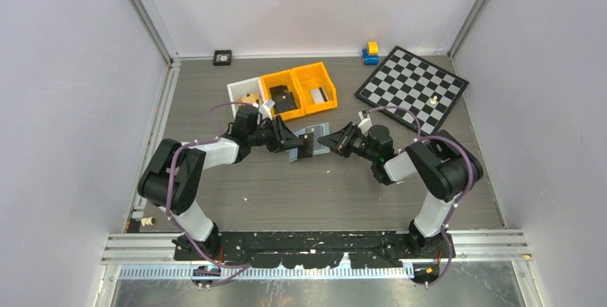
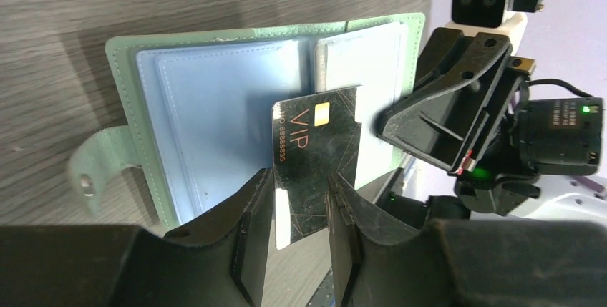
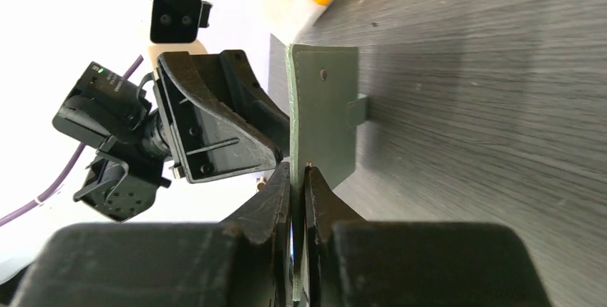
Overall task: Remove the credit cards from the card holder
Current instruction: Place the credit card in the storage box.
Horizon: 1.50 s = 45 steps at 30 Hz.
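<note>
The pale green card holder (image 1: 320,137) is lifted off the table between the two arms. In the left wrist view it (image 2: 215,106) hangs open, showing light-blue sleeves. My right gripper (image 3: 298,171) is shut on one edge of the holder (image 3: 322,106), which is seen edge-on there. My left gripper (image 2: 300,192) is part open at a black VIP card (image 2: 315,142), not yet gripping it. The card is in front of the sleeves, and its lower end is between the left gripper's fingers. In the top view the left gripper (image 1: 290,140) and right gripper (image 1: 331,140) face each other closely.
Two orange bins (image 1: 297,89) and a white bin (image 1: 242,92) stand behind the grippers, with dark card-like items inside. A checkerboard (image 1: 414,89) lies at the back right with a small piece (image 1: 432,98) on it. A blue-yellow toy (image 1: 371,53) stands by the back wall.
</note>
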Motion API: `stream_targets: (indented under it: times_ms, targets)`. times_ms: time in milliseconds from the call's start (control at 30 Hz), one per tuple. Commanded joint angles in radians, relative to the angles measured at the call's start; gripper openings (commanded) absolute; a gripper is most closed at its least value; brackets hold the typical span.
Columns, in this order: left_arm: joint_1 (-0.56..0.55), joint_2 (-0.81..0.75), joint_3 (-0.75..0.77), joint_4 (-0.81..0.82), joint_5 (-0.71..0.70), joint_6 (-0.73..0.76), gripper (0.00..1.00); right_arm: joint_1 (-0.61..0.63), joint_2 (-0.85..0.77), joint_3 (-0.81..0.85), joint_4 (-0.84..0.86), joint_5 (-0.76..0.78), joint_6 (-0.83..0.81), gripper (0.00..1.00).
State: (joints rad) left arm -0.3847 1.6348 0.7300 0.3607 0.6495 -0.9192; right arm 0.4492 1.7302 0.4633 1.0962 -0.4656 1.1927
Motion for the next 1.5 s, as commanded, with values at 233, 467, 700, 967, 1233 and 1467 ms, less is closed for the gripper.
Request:
stream_targets:
  times_ms: [233, 467, 700, 967, 1233, 1467]
  targets:
    - [-0.040, 0.163, 0.097, -0.134, -0.059, 0.118, 0.34, -0.041, 0.174, 0.012, 0.145, 0.013, 0.010, 0.07]
    - [-0.069, 0.208, 0.141, -0.190, -0.074, 0.146, 0.34, -0.043, 0.219, 0.018, 0.155, 0.016, 0.007, 0.22]
    - [-0.072, 0.224, 0.158, -0.222, -0.090, 0.165, 0.35, -0.041, 0.220, 0.023, 0.139, 0.010, -0.006, 0.44]
    - [-0.072, 0.224, 0.154, -0.164, -0.040, 0.135, 0.35, -0.018, 0.212, 0.061, 0.059, -0.008, -0.029, 0.39]
    - [-0.072, 0.255, 0.141, -0.041, 0.031, 0.077, 0.35, -0.002, 0.220, 0.091, -0.007, -0.011, -0.037, 0.30]
    - [-0.062, 0.197, 0.120, -0.042, 0.029, 0.073, 0.34, 0.000, 0.213, 0.087, 0.007, -0.011, -0.020, 0.07]
